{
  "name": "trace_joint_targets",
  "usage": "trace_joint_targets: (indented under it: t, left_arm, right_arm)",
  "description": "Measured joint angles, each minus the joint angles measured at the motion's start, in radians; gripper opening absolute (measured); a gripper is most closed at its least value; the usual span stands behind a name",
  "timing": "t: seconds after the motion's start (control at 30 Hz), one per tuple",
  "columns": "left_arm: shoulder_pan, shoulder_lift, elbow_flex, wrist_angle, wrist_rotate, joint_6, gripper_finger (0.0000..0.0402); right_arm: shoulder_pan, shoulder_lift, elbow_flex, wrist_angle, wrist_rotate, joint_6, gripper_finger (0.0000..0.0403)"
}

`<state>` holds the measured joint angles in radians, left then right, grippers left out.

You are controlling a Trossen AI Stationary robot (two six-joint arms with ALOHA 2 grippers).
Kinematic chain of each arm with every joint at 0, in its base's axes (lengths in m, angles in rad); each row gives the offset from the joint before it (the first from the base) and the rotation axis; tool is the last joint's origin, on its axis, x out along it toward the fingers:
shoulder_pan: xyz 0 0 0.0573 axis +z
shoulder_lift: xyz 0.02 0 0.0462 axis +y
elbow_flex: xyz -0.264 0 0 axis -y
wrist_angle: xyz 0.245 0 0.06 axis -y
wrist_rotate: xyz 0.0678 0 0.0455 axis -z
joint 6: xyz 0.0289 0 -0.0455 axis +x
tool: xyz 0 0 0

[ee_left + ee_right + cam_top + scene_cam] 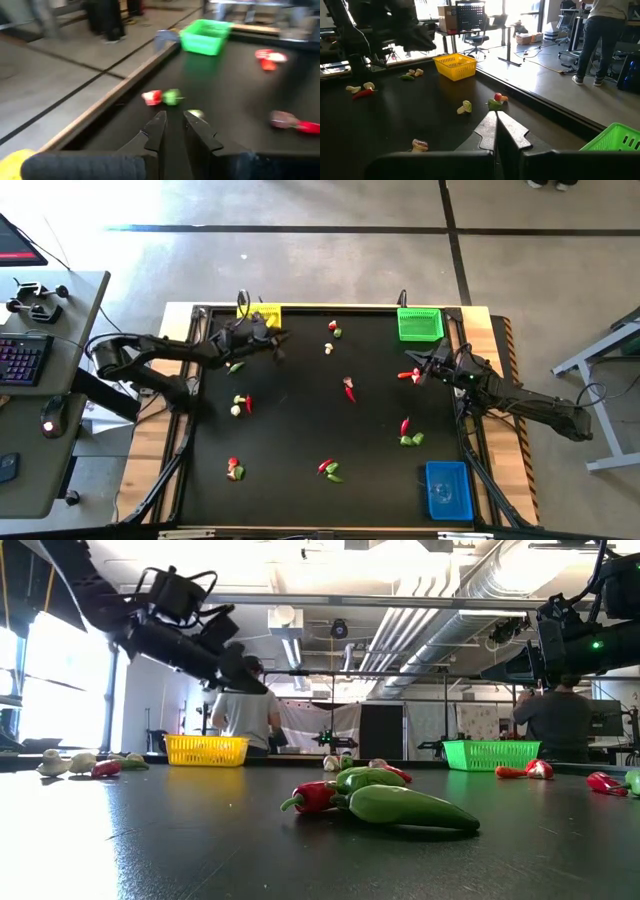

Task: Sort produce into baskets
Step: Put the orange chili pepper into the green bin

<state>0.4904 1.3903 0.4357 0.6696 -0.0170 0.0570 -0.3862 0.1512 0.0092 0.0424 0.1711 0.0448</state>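
Overhead and wrist views of the black table (pixel 300 430), with toy vegetables strewn across it and three baskets on its edges. You will find the yellow basket (pixel 262 315) at the far edge toward the left corner, the green basket (pixel 419 323) at the far edge toward the right corner, and the blue basket (pixel 447 489) at the near right corner. What lies inside them cannot be made out – no piece shows in the yellow one from the right wrist view.

The left gripper (pixel 276 340) hangs raised beside the yellow basket, its fingers a narrow gap apart and nothing visible between them. The right gripper (pixel 424 365) hangs raised near the green basket with its fingers pressed together, empty, close to red pieces (pixel 409 375).

The pieces – a red chilli (pixel 349 391) mid-table, a green and red pair (pixel 329 470) at the near edge – look light, hard and smooth. Judge them apt to skid or roll; take each across its thickest middle, fingers straddling the short axis, not at the tapered tip.
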Motion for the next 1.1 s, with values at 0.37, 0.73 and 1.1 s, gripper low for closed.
trace_joint_targets:
  t: [0.37, 0.73, 1.1]
  left_arm:
    - [-0.151, 0.0, -0.034, 0.176, 0.129, 0.014, 0.0035]
    - [-0.192, 0.068, -0.034, 0.205, 0.223, 0.045, 0.0035]
    - [-0.205, 0.214, -0.034, 0.348, 0.301, 0.044, 0.0035]
  right_arm:
    - [0.0, -0.001, 0.0, -0.004, -0.044, 0.0, 0.0]
    - [0.0, -0.001, 0.0, -0.007, -0.044, 0.0, 0.0]
    - [0.0, -0.001, 0.0, -0.007, -0.044, 0.0, 0.0]
